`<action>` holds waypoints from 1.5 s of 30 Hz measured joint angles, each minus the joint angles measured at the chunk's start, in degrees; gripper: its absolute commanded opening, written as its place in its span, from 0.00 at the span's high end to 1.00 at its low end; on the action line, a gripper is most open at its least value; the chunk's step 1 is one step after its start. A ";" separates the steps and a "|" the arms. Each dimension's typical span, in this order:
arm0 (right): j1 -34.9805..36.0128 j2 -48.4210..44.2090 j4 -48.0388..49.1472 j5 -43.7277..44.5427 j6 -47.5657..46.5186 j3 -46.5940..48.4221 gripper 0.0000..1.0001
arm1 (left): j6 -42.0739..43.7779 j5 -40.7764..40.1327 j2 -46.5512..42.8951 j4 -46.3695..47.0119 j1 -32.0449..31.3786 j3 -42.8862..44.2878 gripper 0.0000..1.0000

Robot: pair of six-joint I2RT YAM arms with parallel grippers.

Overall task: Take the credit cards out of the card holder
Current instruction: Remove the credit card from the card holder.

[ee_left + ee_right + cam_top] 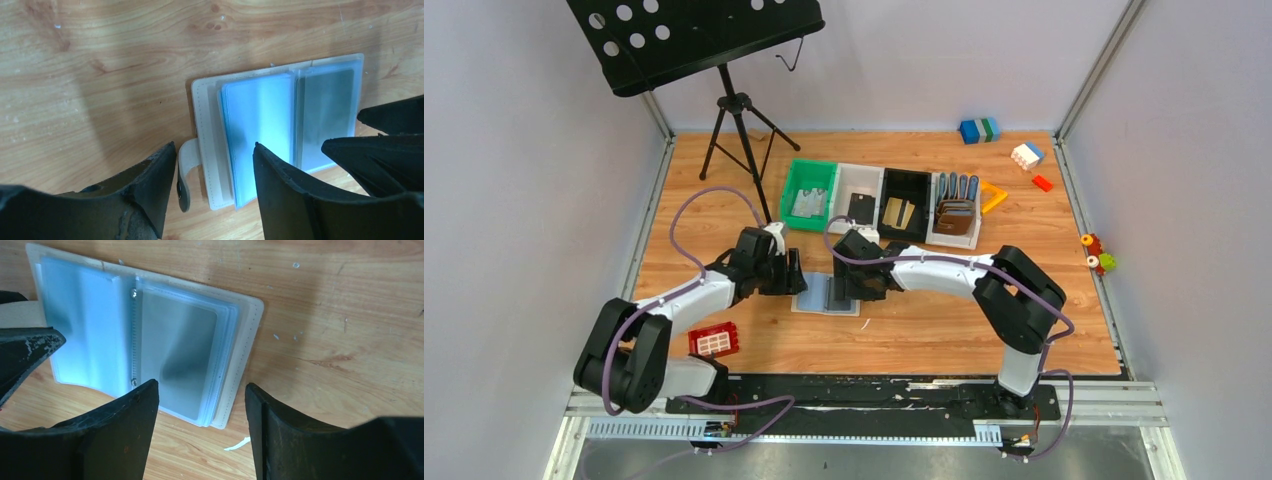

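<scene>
- The card holder (829, 295) lies opened flat on the worktop (944, 340), between the two end effectors. Its pale cover (207, 125) faces down and its blue-grey sleeves (257, 115) face up.
- We see one silvery grey credit card (177, 360) inside a sleeve on the right-hand leaf. We cannot tell whether the stacked sleeves beneath it hold others.
- The left end effector (214, 150) is spread and pinches nothing. One finger stands outside the strap tab (187, 160) and the other over the left leaf.
- The right end effector (201, 387) is likewise spread and empty, straddling the outer edge of the right leaf.
- We judge the step in hand to be freeing that grey card. The left side should pin the left leaf flat, so that the holder does not slide or fold shut.
- We recommend that the right side close on the card edge alone, not on the card and sleeve together. The sleeve mouth is not clearly visible, so locate it before pulling.
- Draw the card out along the sleeve's length, low and straight. An upward pull is likely to lift the whole holder.
- The plastic looks slick and flexible. We would expect the stack to fan, so grip lightly.
</scene>
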 measured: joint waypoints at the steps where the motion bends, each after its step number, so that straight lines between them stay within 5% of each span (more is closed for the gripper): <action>1: 0.09 0.07 -0.13 -0.02 0.07 0.20 0.40 | 0.24 -0.57 0.66 -0.15 -0.42 0.48 0.39; 12: -0.44 -0.87 4.61 -3.45 0.81 -2.56 0.46 | 1.64 -2.84 7.02 0.66 -2.78 4.63 0.53; 25: -3.30 -4.57 19.52 -12.61 7.76 -12.04 0.42 | 3.10 -5.77 9.79 1.55 -4.85 6.32 0.60; 33: -3.30 -4.52 23.74 -15.82 10.51 -13.25 0.25 | 3.37 -5.46 10.25 3.04 -5.62 6.51 0.60; 45: -3.30 -3.61 25.49 -17.62 12.59 -13.25 0.41 | 3.23 -4.92 8.83 5.07 -5.68 4.79 0.53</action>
